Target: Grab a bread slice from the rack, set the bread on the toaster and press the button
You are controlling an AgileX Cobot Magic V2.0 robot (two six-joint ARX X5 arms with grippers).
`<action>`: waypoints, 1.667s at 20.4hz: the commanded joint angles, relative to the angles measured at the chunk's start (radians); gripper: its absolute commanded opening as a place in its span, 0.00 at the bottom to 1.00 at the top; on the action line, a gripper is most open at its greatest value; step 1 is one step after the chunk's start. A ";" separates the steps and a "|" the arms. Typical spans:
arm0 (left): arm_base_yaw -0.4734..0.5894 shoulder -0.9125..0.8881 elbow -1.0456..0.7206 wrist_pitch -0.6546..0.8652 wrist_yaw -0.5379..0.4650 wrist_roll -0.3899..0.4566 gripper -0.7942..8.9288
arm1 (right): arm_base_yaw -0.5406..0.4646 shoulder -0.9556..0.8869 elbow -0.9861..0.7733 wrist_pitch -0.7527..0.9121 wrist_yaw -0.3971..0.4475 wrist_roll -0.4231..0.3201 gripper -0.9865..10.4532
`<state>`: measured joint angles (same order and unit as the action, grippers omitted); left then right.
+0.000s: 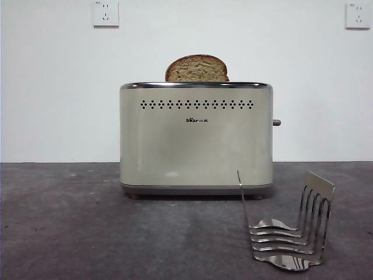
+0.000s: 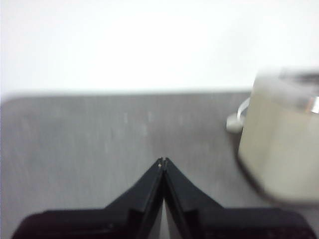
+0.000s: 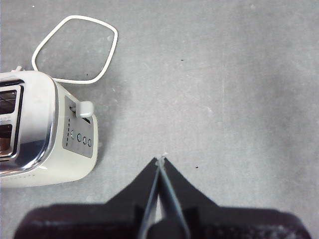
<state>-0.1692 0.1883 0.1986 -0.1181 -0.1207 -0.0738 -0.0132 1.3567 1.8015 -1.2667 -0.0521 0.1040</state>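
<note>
The slice of bread (image 1: 196,68) stands upright in a top slot of the cream toaster (image 1: 196,140), its rounded top showing above the chrome rim. The button (image 1: 276,122) sticks out of the toaster's right narrow side, high up; in the right wrist view it is the grey lever (image 3: 83,108) on the toaster (image 3: 45,134). The silver rack (image 1: 288,236) stands empty in front, at the right. My left gripper (image 2: 162,162) is shut and empty over bare table, beside the toaster (image 2: 281,134). My right gripper (image 3: 160,160) is shut and empty over bare table, apart from the button.
A white power cord (image 3: 75,47) loops on the grey table (image 1: 64,227) behind the toaster. Two white wall sockets (image 1: 105,13) sit high on the white wall. Neither arm shows in the front view.
</note>
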 commanded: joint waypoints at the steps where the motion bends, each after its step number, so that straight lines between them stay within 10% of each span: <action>1: 0.013 -0.055 -0.113 0.073 0.007 -0.060 0.08 | 0.000 0.005 -0.005 0.001 0.004 -0.004 0.09; 17: 0.134 -0.185 -0.192 -0.025 0.216 0.098 0.08 | 0.000 0.005 -0.005 0.001 0.004 -0.005 0.09; 34: 0.140 -0.173 -0.191 -0.047 0.128 -0.012 0.08 | 0.000 0.005 -0.005 0.001 0.005 -0.005 0.09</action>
<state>-0.0326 0.0139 0.0181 -0.1772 0.0097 -0.0784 -0.0132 1.3575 1.8015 -1.2671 -0.0513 0.1040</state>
